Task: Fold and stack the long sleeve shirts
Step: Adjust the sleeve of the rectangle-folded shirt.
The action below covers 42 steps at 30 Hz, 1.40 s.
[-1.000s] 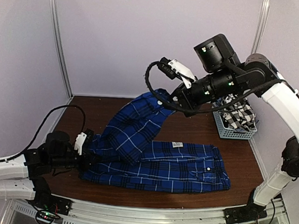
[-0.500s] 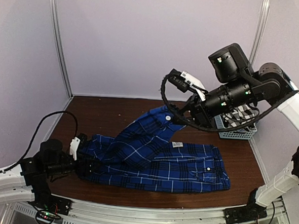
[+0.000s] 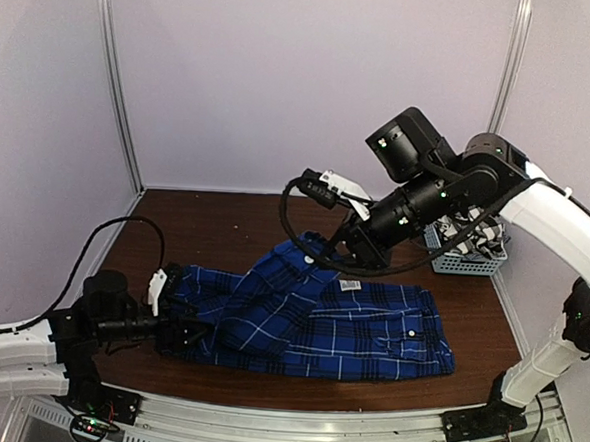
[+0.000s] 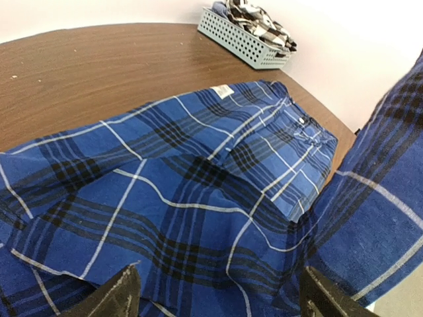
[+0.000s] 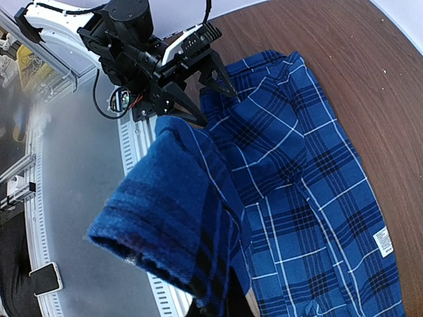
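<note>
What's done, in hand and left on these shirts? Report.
Done: the blue plaid shirt lies partly folded. In hand: right gripper holds one flap up; left gripper is open at its left edge. Left: black-and-white check shirt, bundled in the grey basket; nothing stacked.

The top external camera sits high behind both arm bases, looking forward and down over the whole dark brown wooden table [image 3: 225, 217] toward the pale lilac back wall [image 3: 304, 81]. The left wrist camera is low and close over the royal-blue plaid cloth shirt [image 4: 198, 185], facing across it to the small grey slotted plastic basket [image 4: 244, 43] at the far right corner. The right wrist camera hangs higher, looking down and back toward the near edge, catching the left arm's black two-finger gripper [image 5: 218, 109]. All three share the shirt.
</note>
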Each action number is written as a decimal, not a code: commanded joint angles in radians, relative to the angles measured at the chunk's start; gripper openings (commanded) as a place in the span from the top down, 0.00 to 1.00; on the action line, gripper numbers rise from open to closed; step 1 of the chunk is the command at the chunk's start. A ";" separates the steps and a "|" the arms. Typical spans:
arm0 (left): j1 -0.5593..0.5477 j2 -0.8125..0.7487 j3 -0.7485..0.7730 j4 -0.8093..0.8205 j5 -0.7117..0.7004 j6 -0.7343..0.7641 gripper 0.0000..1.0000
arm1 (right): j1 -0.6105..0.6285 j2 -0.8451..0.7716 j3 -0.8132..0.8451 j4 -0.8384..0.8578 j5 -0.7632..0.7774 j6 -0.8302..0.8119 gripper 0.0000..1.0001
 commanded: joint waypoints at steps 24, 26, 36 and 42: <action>-0.002 0.089 0.048 0.154 -0.165 0.023 0.16 | -0.142 0.176 0.090 0.019 0.127 0.073 0.99; -0.002 0.108 0.055 0.157 -0.151 0.034 0.16 | -0.172 0.209 0.086 0.046 0.098 0.085 0.99; -0.002 0.133 0.046 0.203 -0.050 0.046 0.13 | -0.355 0.302 -0.052 0.212 -0.066 0.135 1.00; -0.002 0.200 0.037 0.214 -0.028 0.069 0.13 | -0.439 0.304 -0.132 0.281 -0.127 0.146 1.00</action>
